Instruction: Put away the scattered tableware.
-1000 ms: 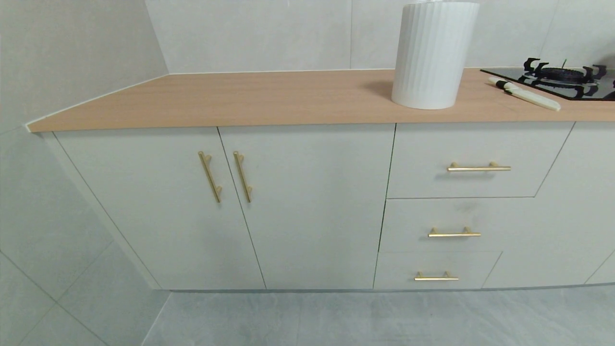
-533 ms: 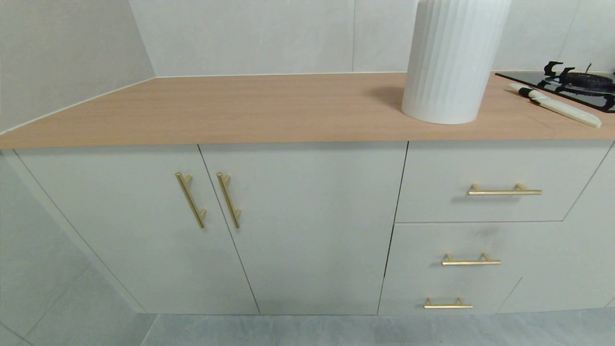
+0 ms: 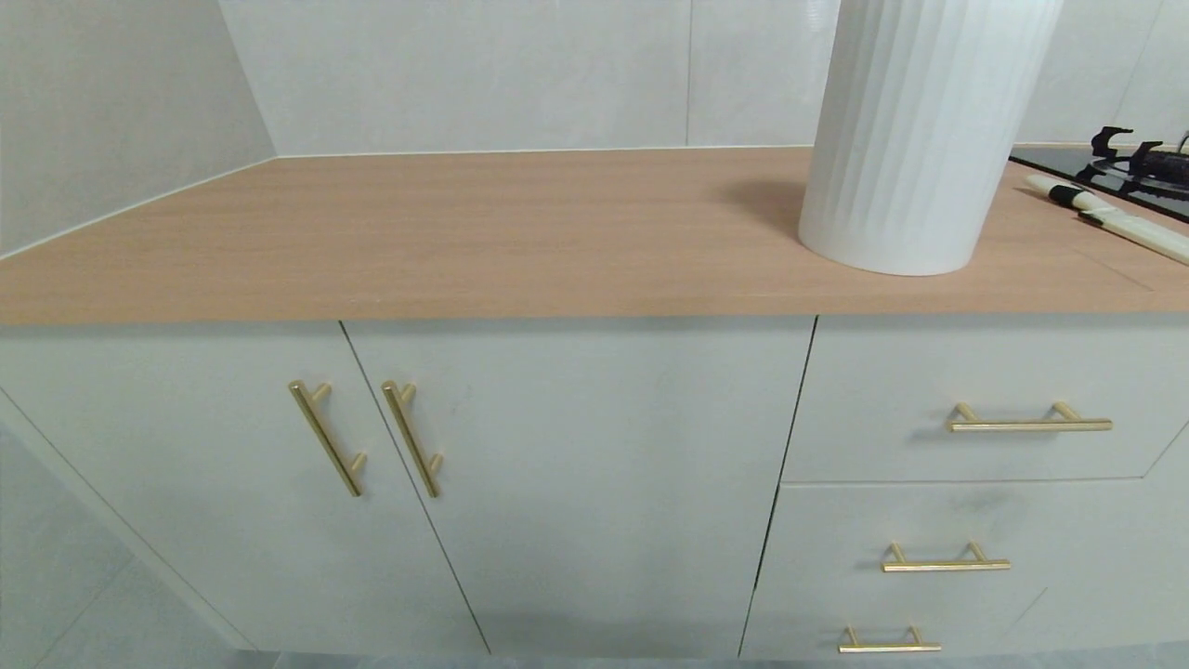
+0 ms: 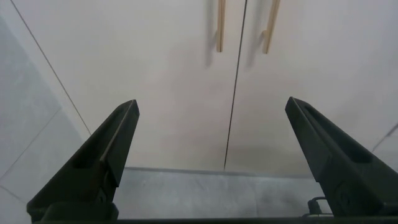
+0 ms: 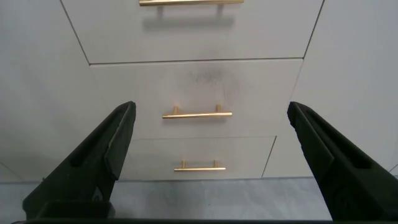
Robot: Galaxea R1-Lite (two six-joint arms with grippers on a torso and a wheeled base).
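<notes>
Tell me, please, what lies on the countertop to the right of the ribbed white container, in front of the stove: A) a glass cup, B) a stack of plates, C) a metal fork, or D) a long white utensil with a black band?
D: a long white utensil with a black band lies on the countertop, between the ribbed white container and the stove.

Left gripper [image 4: 211,101], two matte black wedge-shaped fingers [image 4: 102,158], broad at the base, tapering to blunt squared tips, flat inner faces, grey sheen along bevelled edges, right gripper [image 5: 211,105], same dark tapered fingers [image 5: 333,165], same plain finish.
</notes>
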